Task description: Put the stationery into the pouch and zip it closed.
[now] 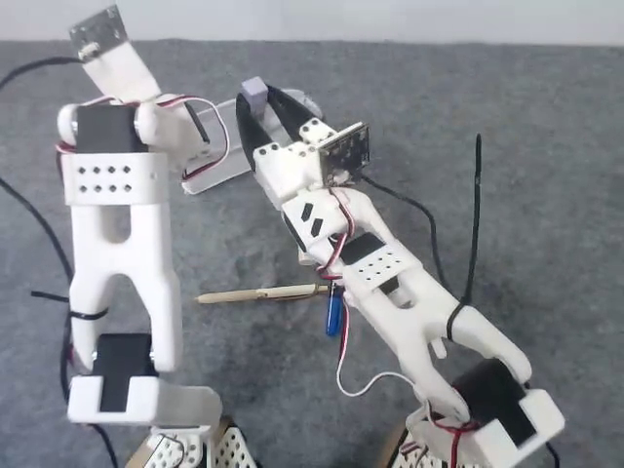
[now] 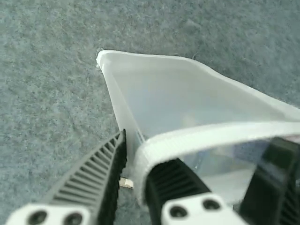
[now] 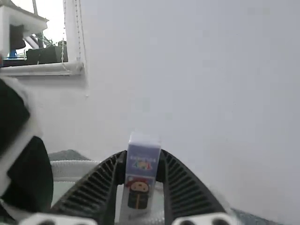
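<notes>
I'm watching the left hand [image 2: 133, 147] pinching the zipper-edged rim of the translucent white pouch [image 2: 187, 93]. One ribbed black finger is sitting outside the wall and the other inside the mouth, so the hand is nearly closed with only the pouch's edge between its fingers. The pouch is held up above the grey, felt-like desk [image 1: 546, 195] at the far side, with its mouth being held open and its pointed far corner up clear of the surface. In the right wrist view the right hand [image 3: 140, 157] is gripping a small eraser [image 3: 139, 176]. The eraser is in a pale lilac sleeve with a cartoon figure on it, and it is standing upright with both fingers pressing against its sides. From the high view the eraser is hanging at the pouch's far end, with the white rim showing just beneath it in the wrist view. I can't tell whether it is touching the pouch. Nearer the arm bases, a wooden pencil [image 1: 261, 292] is lying flat on the desk between the two arms. One end is running under the right arm, and just beside that end a small blue item [image 1: 334, 314] is showing, largely hidden by the arm.
</notes>
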{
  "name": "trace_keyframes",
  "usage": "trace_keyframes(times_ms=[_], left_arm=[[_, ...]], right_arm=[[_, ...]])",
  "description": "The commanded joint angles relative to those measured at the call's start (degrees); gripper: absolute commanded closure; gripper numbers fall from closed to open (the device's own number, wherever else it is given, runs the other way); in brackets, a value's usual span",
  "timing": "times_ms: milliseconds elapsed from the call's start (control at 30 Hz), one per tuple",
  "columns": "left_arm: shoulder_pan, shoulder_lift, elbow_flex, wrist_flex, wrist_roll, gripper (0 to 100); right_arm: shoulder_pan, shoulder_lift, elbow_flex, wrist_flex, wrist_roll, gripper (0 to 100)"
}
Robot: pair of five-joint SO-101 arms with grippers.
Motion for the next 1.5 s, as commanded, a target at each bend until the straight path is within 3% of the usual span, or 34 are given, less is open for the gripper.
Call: trace_keyframes(times_ms=[0, 133, 333, 767, 1033, 1267, 1467], left_arm=[[0.1, -1.2, 0.0, 0.1, 0.7, 99], [0.1, -1.2, 0.2, 0.1, 0.7, 99], [0.1, -1.2, 0.2, 0.2, 0.7, 99], [-0.5, -1.2, 0.2, 0.2, 0.7, 99], [-3.0, -1.3, 0.0, -0.6, 0.7, 99], [-2.6, -1.3, 0.0, -0.6, 0.7, 99], [-2.9, -1.2, 0.0, -0.6, 0.7, 99]], right_arm=[[-1.1, 0.6, 0.9, -0.1, 4.9, 98.9], [-2.7, 0.2, 2.0, 0.0, 6.3, 96.4], [-3.6, 0.0, 4.4, -0.1, 6.4, 77.2], [-3.7, -9.4, 10.0, 1.6, 6.2, 80.0], [-3.4, -20.2, 9.8, 21.2, 6.1, 80.4], [-2.2, -33.8, 10.0, 38.1, 6.1, 94.8], [1.0, -42.2, 10.1, 51.2, 5.9, 95.6]])
